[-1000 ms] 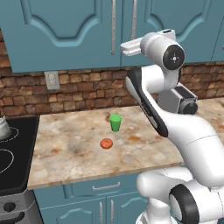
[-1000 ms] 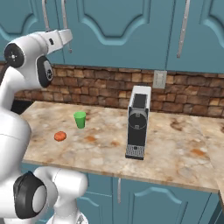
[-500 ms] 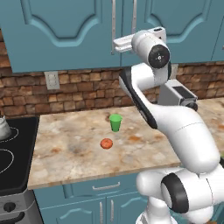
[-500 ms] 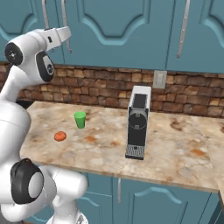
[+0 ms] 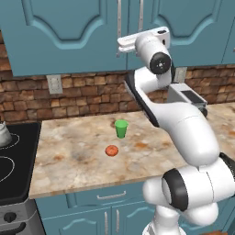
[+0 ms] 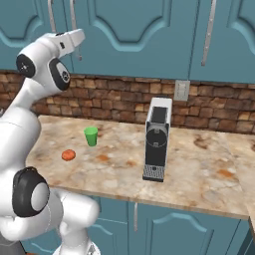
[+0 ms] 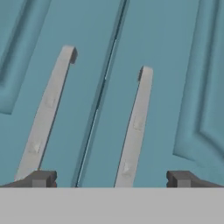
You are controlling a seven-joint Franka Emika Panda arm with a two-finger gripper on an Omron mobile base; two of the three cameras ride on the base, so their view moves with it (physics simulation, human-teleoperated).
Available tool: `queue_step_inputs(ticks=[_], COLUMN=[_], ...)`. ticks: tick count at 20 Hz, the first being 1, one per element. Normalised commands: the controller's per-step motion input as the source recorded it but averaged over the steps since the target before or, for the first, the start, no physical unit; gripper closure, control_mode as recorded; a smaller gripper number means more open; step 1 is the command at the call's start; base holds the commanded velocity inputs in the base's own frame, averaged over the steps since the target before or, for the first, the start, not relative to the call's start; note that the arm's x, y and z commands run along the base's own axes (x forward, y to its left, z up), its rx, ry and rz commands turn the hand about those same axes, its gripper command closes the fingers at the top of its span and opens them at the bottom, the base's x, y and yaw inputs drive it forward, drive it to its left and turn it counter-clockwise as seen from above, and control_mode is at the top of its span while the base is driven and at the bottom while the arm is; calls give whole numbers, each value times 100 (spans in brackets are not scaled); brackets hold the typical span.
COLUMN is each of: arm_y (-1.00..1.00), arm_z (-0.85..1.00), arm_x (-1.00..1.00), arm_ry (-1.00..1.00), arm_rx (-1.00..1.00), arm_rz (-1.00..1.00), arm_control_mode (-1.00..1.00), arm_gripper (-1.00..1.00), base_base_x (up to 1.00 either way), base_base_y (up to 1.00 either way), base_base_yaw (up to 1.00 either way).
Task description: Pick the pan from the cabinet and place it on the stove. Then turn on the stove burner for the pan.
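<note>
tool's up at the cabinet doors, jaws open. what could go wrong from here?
1. Two bar handles stand close either side of the door seam, only the right one between the open tool's fingertips; closing now could clamp the wrong one.
2. The cabinet doors are shut, so the pan's spot inside is unknown.
3. The green cup stands on the counter below; a low swing might tip it.

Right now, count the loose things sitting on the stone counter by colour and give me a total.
Green: 1, the cup
Orange: 1, the small round thing
Black and white: 1, the coffee machine
Total: 3
</note>
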Motion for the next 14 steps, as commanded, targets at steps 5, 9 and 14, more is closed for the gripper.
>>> queue_step_inputs(ticks=[5, 9, 14], arm_y=[-19, -10, 0], arm_z=[0, 0, 0], arm_x=[22, 30, 28], arm_ry=[-16, -12, -9], arm_rx=[1, 3, 4], arm_rz=[0, 0, 0], arm_control_mode=[-100, -100, -100], arm_gripper=[-100, -100, -100], base_base_x=[0, 0, 0], base_base_y=[0, 0, 0], base_base_yaw=[0, 0, 0])
